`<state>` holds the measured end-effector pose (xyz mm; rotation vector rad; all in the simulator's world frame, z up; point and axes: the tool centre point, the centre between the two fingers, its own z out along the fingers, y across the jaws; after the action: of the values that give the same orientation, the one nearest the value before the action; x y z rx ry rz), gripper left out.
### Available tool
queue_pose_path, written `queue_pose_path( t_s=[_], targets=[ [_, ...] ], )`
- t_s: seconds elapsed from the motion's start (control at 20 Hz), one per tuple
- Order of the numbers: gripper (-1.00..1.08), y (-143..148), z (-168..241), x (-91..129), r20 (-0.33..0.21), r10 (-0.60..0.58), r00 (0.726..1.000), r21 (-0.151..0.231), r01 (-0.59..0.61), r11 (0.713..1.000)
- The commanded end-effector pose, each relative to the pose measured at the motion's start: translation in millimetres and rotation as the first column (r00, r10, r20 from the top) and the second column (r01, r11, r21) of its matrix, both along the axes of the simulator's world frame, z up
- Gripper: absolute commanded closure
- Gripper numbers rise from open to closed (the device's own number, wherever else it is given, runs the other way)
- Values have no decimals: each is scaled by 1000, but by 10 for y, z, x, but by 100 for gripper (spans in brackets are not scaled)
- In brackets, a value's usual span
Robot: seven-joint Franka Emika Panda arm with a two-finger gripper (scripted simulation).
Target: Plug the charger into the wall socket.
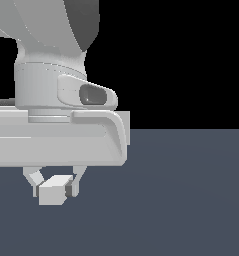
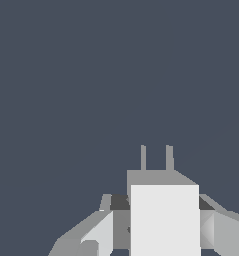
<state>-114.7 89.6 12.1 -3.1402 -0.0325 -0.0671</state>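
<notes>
Gripper [image 1: 53, 187] pinching the charger [image 1: 54, 191], one finger pressed on each side of the block. In the exterior view the arm fills the upper left, hand body a wide pale bar, fingers [image 1: 33, 180] poking down from its underside at the lower left. Charger sits between the fingertips, light-grey, its top lit brighter than the near face. It hangs over the dark blue-grey floor [image 1: 191, 200]; can't tell if it touches the floor or is held above it.

Wrist view: charger [image 2: 164, 220] seen end-on, bright square face toward the camera, darker top edge behind. Two thin grey prongs [image 2: 143, 158] stick out of its far end, side by side, parallel, pointing away from the hand. Gripper [image 2: 161, 225] fingers flank the block, dark pads [image 2: 119, 202] touching both sides. Beyond the prongs only plain floor [image 2: 91, 75].

Socket partly visible in the exterior view, its edge showing behind the right end of the hand. Exterior view's upper right is black background, horizon line where the floor begins runs across at mid-height. Prongs not made out in the exterior view, too small or hidden by the block.
</notes>
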Motion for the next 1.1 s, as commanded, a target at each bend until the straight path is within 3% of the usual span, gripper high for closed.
queue_pose_path(
  t_s=[0.0,0.5,1.05],
  targets=[
    [108,-1,-2,3,0,0,1000,0,0,1000],
    [108,-49,100,141,0,-22,1000,1,22,1000],
    [108,-308,536,761,0,-119,993,2,119,993]
  ],
)
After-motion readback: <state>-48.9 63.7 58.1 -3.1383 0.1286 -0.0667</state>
